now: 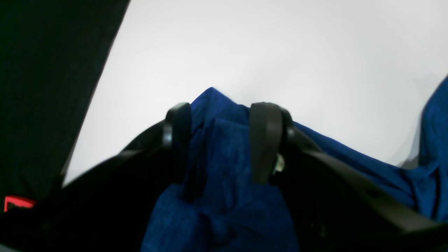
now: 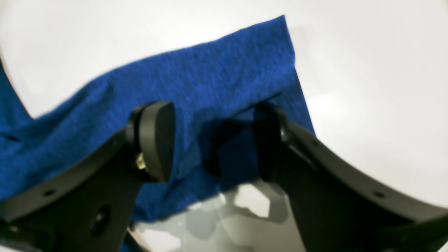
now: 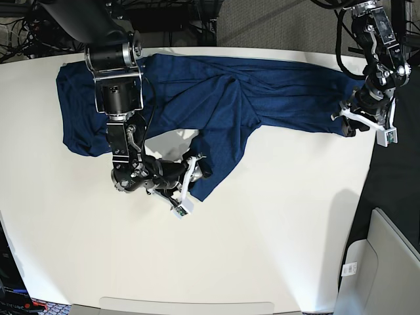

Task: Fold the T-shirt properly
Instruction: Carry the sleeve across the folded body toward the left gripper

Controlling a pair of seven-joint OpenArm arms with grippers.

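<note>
Left gripper: we see it part open around a bunched T-shirt sleeve end.
Right gripper: spread wide; we think cloth merely lies between, ungripped.
Hidden: shirt's far-left part, behind the right arm.

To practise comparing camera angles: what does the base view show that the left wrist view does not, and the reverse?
Only the base view shows the whole T-shirt spread across the white table, both arms, and the right gripper open around a sleeve end.

Only the left wrist view shows up close the left gripper with a bunch of blue cloth between its parted fingers.

Both show the dark blue cloth, the white table and the left gripper at the other sleeve end.
</note>
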